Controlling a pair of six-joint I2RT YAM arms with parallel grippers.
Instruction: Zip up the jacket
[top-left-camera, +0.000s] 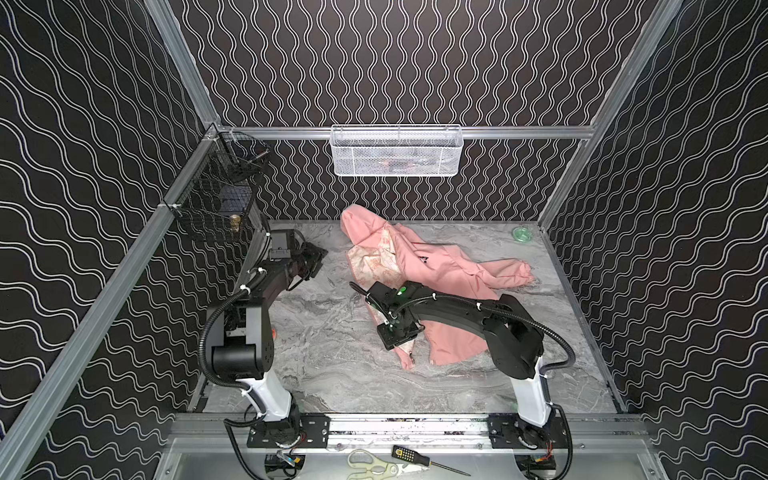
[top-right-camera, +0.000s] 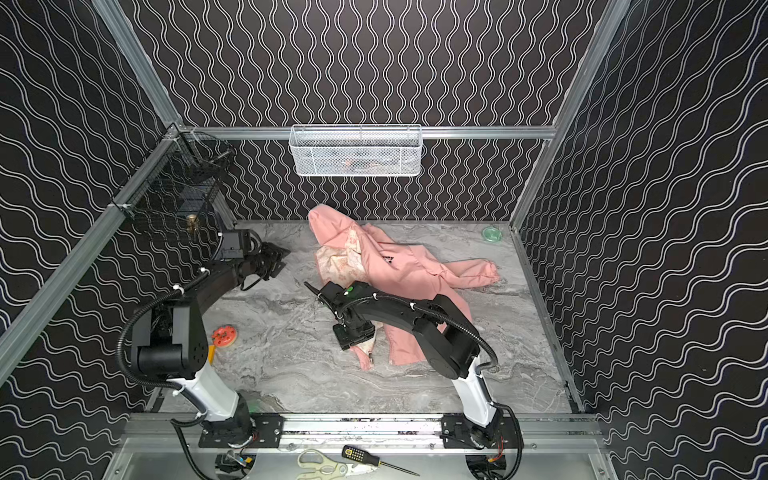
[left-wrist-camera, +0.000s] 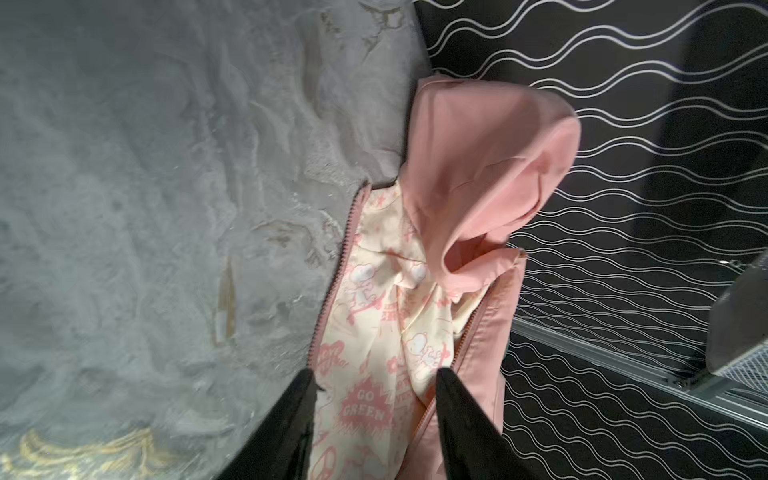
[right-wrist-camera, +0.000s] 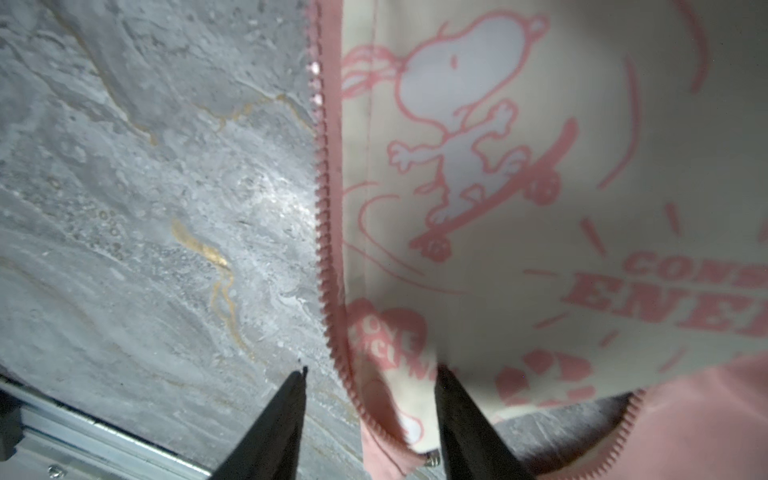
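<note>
Jacket (top-left-camera: 419, 257) lies open in the middle of both top views, soft, thin and floppy, so I would pinch its zipper edge (right-wrist-camera: 328, 232). My right claw (right-wrist-camera: 372, 374) is half open around that edge, holding nothing yet; my left claw (left-wrist-camera: 376, 372) is half open too, empty.

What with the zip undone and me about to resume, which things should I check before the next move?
1. Jacket spread flat on the table: not ok, bunched, with the hood against the back wall.
2. Tooth rows joined: not ok, they lie apart with the lining showing.
3. Right pincer open astride one row: ok.
4. Metal slider in sight by the right pincer: ok.
5. Left pincer open and clear of the jacket: ok.
6. Slider runs freely: cannot tell.
</note>
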